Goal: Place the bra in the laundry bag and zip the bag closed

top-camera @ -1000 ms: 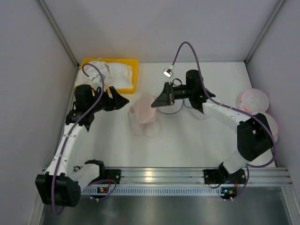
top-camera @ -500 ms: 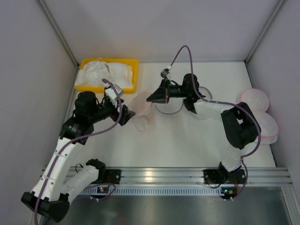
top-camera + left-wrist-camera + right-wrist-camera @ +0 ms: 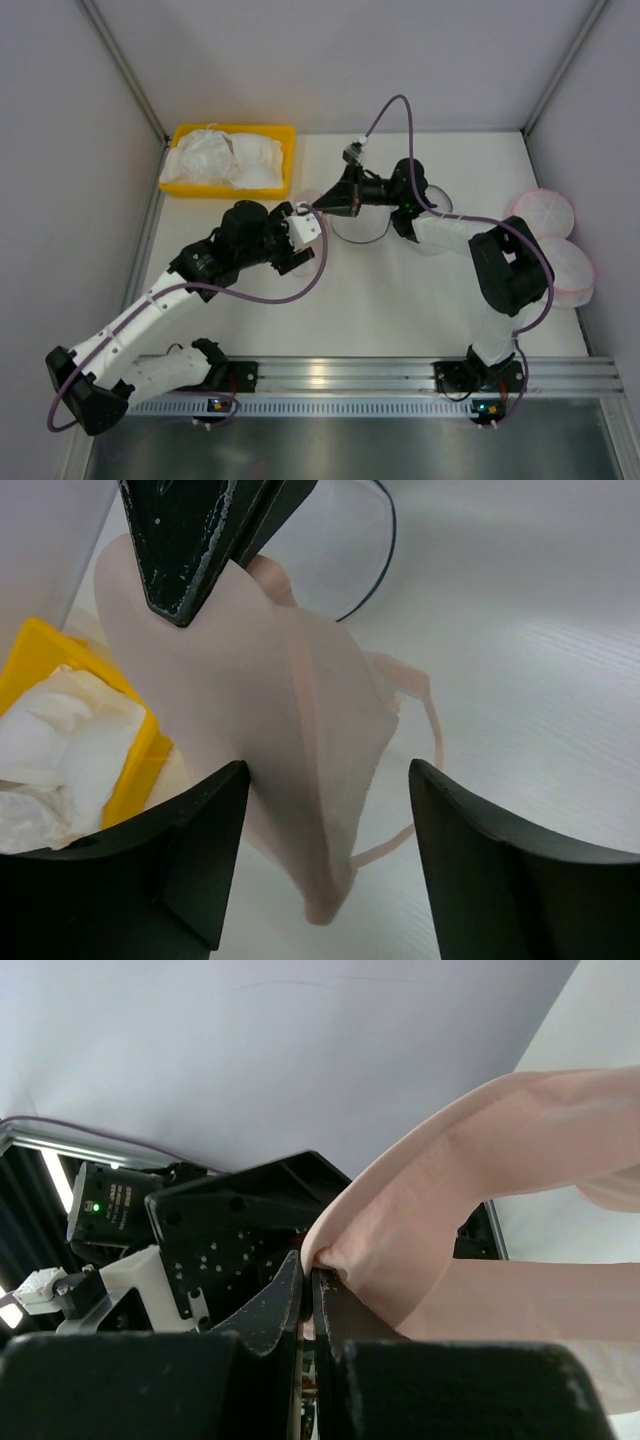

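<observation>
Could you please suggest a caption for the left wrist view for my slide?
Open left claw frames the pink bra hanging from the shut right claw, laundry bag behind.

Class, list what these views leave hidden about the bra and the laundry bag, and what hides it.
1. Top view: the bra is almost wholly hidden under the left gripper.
2. Whether the laundry bag is zipped: the right arm covers it from above; the right gripper and top edge cut it off in the left wrist view.
3. Right wrist view: the bag does not show at all.
</observation>
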